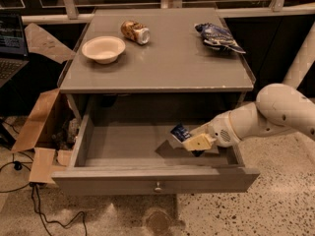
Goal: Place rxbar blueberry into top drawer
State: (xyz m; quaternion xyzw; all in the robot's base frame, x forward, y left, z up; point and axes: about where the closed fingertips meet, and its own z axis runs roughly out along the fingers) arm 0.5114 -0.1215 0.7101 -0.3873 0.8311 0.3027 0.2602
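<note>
Jaws of the gripper (193, 142) clamp the dark-navy rxbar blueberry (180, 131) inside the open top drawer (113, 180).

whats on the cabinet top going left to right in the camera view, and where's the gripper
white bowl → can lying on its side → chip bag. The gripper is lower, at the right part of the open top drawer, holding the rxbar blueberry.

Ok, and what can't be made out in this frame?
- Camera view: the hand, inside the top drawer at right, covers most of the rxbar blueberry it grips; wrapper print too small to read.
- Camera view: drawer floor under the hand hidden by the arm.
- Camera view: arm cut off by right edge.
- Camera view: can label blurred.
</note>
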